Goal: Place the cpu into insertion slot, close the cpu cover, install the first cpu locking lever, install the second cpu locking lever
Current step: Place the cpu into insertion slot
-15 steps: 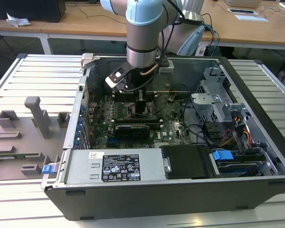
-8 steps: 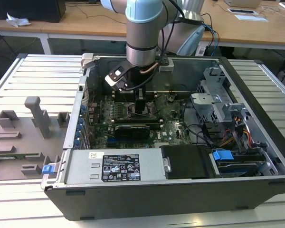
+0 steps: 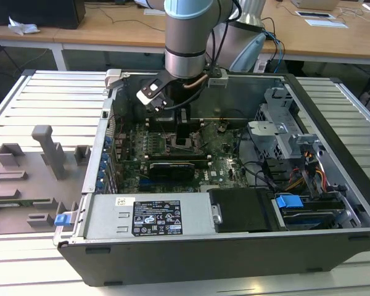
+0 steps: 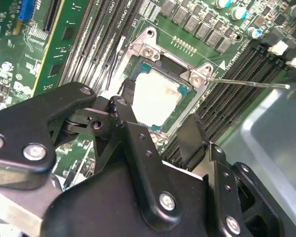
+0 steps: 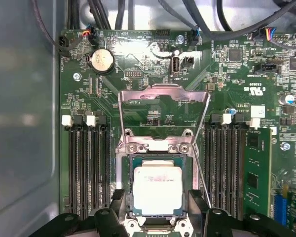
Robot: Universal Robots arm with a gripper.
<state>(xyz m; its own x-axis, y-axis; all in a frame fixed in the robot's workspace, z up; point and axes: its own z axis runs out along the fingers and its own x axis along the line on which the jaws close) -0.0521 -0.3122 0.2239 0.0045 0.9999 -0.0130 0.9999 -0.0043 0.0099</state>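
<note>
1. On the slatted metal counter [image 3: 49, 98], well apart from the insertion slot toward the exterior view's left, sits a grey moulded holder block [image 3: 37, 172].
2. The small square, silver-rimmed insertion slot [image 5: 158, 147] lies on the green motherboard [image 3: 219, 163].
3. The flat silver-grey cpu [image 5: 157, 190] is seated in the slot, metal top up. Its slightly longer side runs parallel to the long black memory slots [image 5: 86, 168].
4. The thin silver frame cpu cover [image 5: 163, 91] stands raised from the slot's edge, its free end pointing away from the hand.
5. The black hand [image 5: 158, 197] hovers over the slot, its fingers [image 5: 117, 202] spread wide to either side of the cpu, holding nothing.
6. A thin wire lever [image 4: 246, 82] juts from the slot's corner across the memory slots.
</note>
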